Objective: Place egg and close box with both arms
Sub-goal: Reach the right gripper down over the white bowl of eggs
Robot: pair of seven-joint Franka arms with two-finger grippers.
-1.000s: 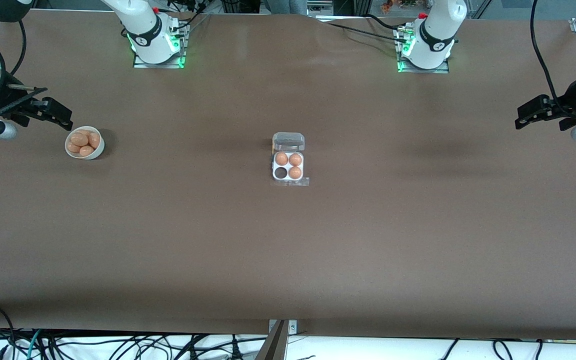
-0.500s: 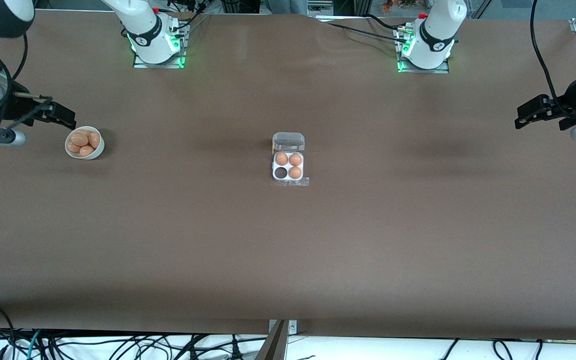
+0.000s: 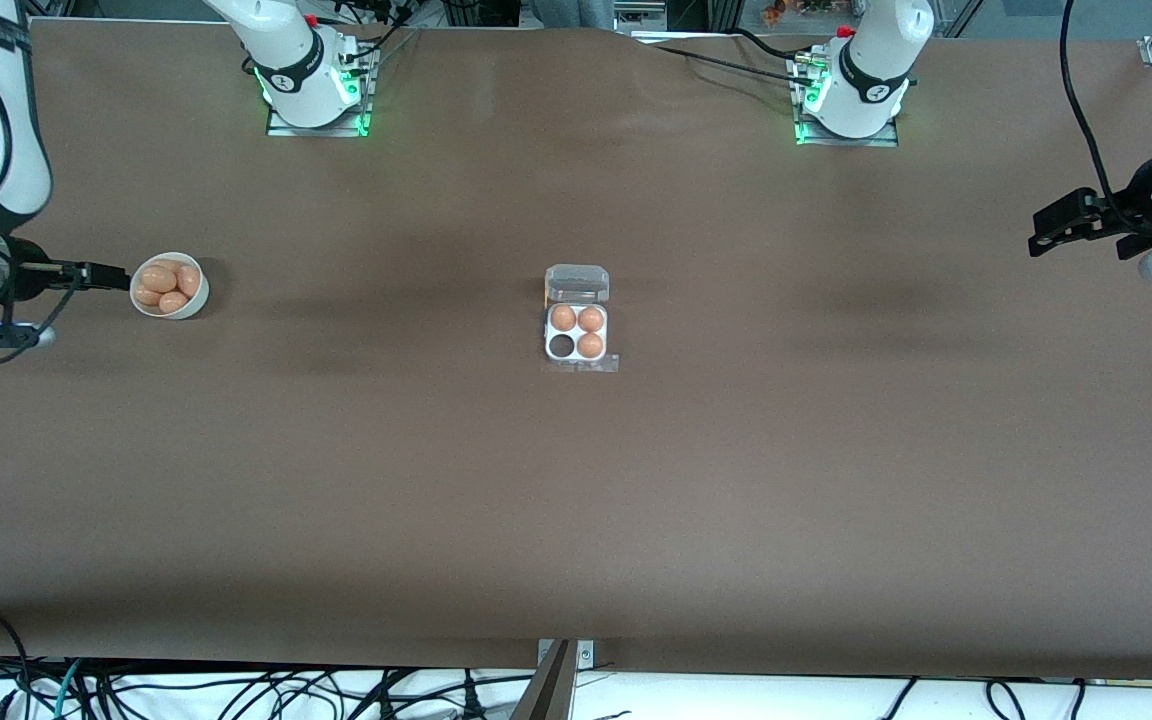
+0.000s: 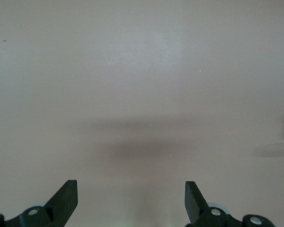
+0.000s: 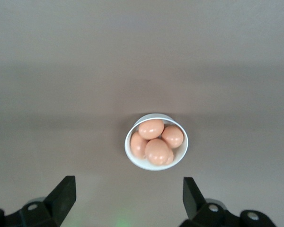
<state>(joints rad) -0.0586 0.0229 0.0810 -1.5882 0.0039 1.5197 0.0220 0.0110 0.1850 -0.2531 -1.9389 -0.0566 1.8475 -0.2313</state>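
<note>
The box (image 3: 576,334) sits open mid-table, its clear lid (image 3: 577,283) tipped back toward the robots' bases. Three brown eggs fill three cells; the cell (image 3: 562,346) nearer the front camera, toward the right arm's end, is empty. A white bowl (image 3: 170,287) holds several brown eggs (image 3: 159,279). My right gripper (image 3: 122,276) is open and empty in the air beside the bowl; the right wrist view shows the bowl (image 5: 131,156) and eggs (image 5: 151,128) ahead of the gripper (image 5: 128,198). My left gripper (image 3: 1036,233) is open and empty, and the left arm waits at its end of the table.
In the left wrist view the left gripper (image 4: 131,198) is over bare brown table (image 4: 142,94). The arms' green-lit bases (image 3: 316,95) (image 3: 848,105) stand along the table's edge farthest from the front camera. Cables hang below the table's front edge.
The right arm has swung round and its gripper has come down but is still well higher than the bowl. The left arm has barely moved. The box and the eggs are unchanged.
</note>
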